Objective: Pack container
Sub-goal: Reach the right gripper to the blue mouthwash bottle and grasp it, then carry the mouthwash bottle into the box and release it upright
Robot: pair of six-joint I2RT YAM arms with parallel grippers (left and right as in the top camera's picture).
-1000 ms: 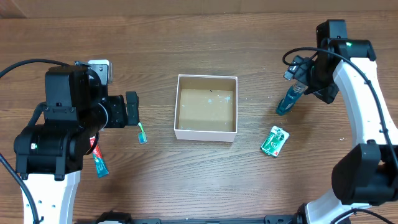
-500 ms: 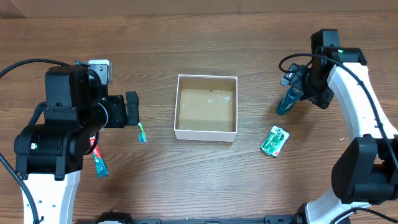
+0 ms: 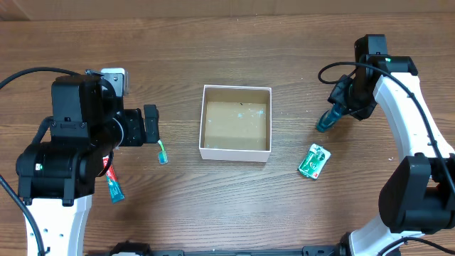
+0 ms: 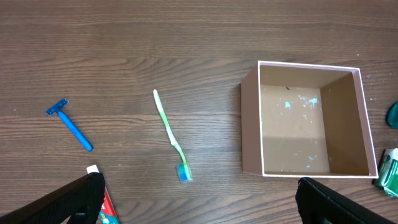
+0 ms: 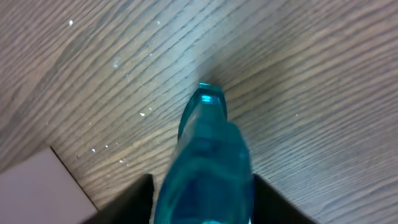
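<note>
The container [image 3: 235, 88], a small square box with white walls and a brown inside, stands mid-table with nothing in it; the left wrist view shows it at the right [image 4: 311, 130]. A teal bottle [image 3: 327, 119] stands upright to its right. My right gripper [image 3: 343, 99] is shut on that bottle's upper end, and in the right wrist view the bottle [image 5: 208, 162] fills the gap between both fingers of the gripper [image 5: 202, 186]. My left gripper [image 3: 149, 124] hovers left of the container, open and holding nothing [image 4: 199, 205].
A green toothbrush [image 3: 162, 153] [image 4: 169, 130] lies below the left gripper. A red-and-teal toothpaste tube [image 3: 112, 183] lies partly under the left arm. A blue razor [image 4: 69, 126] sits further left. A green packet [image 3: 313, 161] lies right of the container's near corner.
My right gripper has dropped slightly toward the teal bottle and closed its fingers on it. The left arm has not moved.
</note>
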